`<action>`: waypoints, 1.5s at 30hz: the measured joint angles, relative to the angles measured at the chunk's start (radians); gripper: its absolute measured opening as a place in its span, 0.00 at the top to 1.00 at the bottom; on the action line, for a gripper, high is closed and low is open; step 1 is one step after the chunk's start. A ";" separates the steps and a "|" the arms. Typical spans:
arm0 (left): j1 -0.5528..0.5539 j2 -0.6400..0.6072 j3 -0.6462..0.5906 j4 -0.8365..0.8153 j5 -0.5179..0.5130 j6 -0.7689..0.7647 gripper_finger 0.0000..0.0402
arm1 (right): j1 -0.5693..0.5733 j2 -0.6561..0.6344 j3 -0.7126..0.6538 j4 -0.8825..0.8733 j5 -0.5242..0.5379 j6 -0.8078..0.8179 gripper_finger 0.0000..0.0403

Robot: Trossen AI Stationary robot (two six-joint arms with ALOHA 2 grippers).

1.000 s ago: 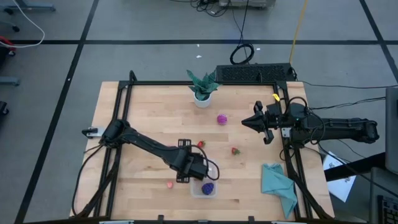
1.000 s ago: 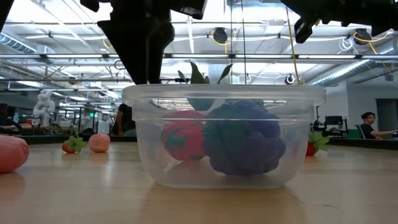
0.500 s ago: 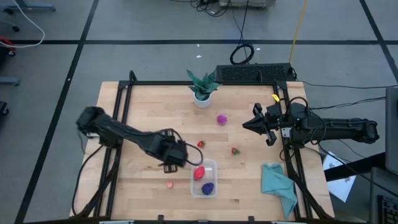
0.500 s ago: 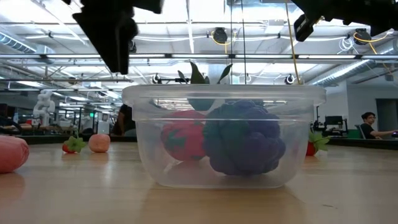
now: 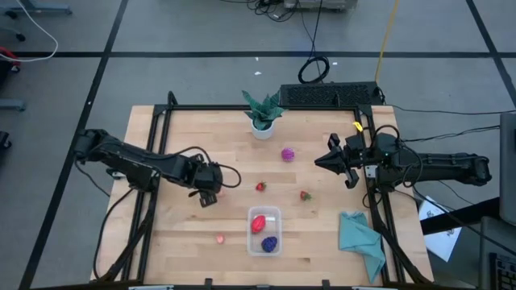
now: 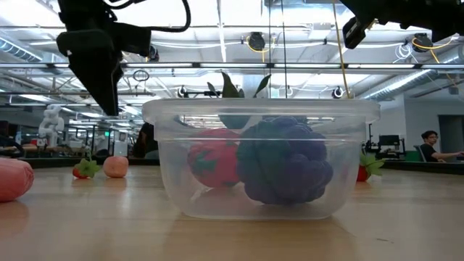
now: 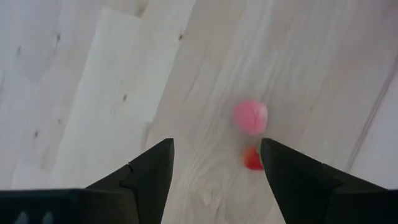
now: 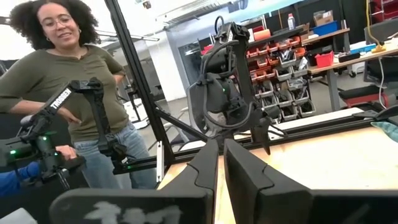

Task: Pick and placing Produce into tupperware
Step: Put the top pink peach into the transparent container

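The clear tupperware (image 5: 264, 229) stands near the table's near edge, close up in the low view (image 6: 261, 159). It holds a red piece (image 5: 258, 223) and a dark purple piece (image 5: 269, 242). Loose on the table lie a magenta piece (image 5: 288, 154), two small red pieces (image 5: 260, 187) (image 5: 305, 195) and a pinkish piece (image 5: 220, 238). My left gripper (image 5: 206, 196) is open and empty, left of the container and above the table. Its wrist view (image 7: 216, 146) shows a pink ball (image 7: 250, 117) and a red bit (image 7: 253, 160) beyond the fingers. My right gripper (image 5: 318, 161) is shut and empty at the table's right.
A green potted plant (image 5: 262, 113) stands at the far edge, with a black bar (image 5: 330, 95) behind it. A teal cloth (image 5: 361, 240) lies at the near right corner. Black frame rails run along both table sides. A person (image 8: 81, 93) stands beyond the table.
My left gripper has drawn away from above the tupperware toward the table's left edge and a little toward the far edge. The red piece, hidden under the gripper in the high view a second ago, now shows in the container beside the purple one.
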 joint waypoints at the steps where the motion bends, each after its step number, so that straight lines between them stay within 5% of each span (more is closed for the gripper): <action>1: 0.001 0.000 -0.002 0.009 0.000 0.010 0.39 | 0.000 0.000 0.000 0.000 0.000 0.000 0.96; 37: 0.010 0.020 -0.003 0.085 -0.043 0.048 0.39 | 0.000 0.000 0.000 -0.001 0.003 0.001 0.96; 45: 0.002 0.081 -0.002 0.171 0.040 0.036 0.39 | 0.000 0.000 0.000 -0.013 0.003 0.001 0.96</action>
